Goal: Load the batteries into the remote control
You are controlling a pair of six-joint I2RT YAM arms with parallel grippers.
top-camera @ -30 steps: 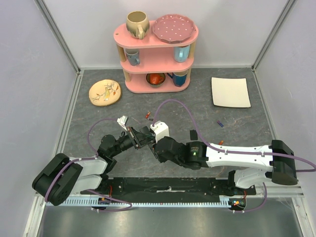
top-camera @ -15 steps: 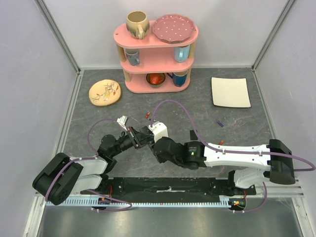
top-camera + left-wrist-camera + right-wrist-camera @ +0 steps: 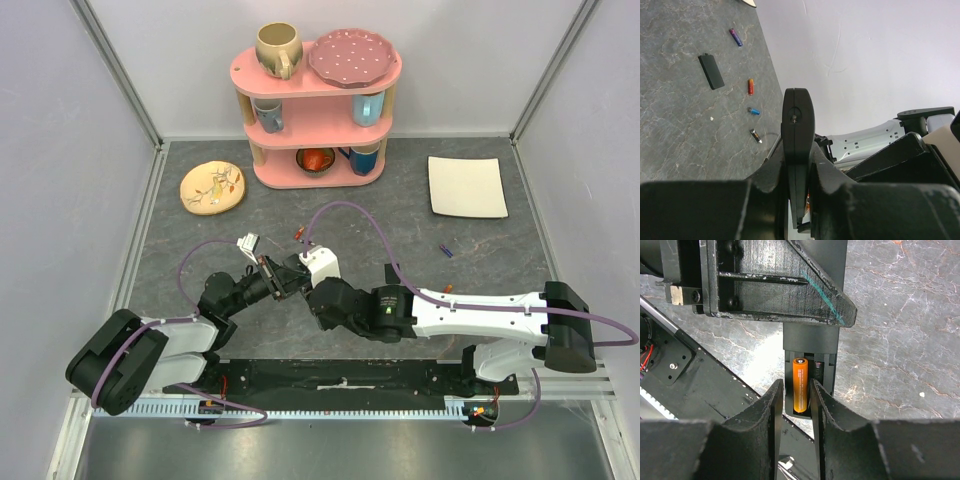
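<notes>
Clamps one remote control [image 3: 797, 120] in left pincer [image 3: 799, 175].
Straddles one orange battery [image 3: 799, 385] with parted right pincer [image 3: 796, 386]; four loose batteries [image 3: 751, 86] beyond left pincer, table [image 3: 680, 125] open.

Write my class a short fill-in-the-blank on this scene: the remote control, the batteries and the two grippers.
1. The remote control is clamped by the left gripper; the battery in its slot is ___ in colour.
2. The right gripper's fingers stand on either ___ of that battery.
3. In the left wrist view, ___ loose batteries lie on the table.

Missing words: orange; side; four.
</notes>
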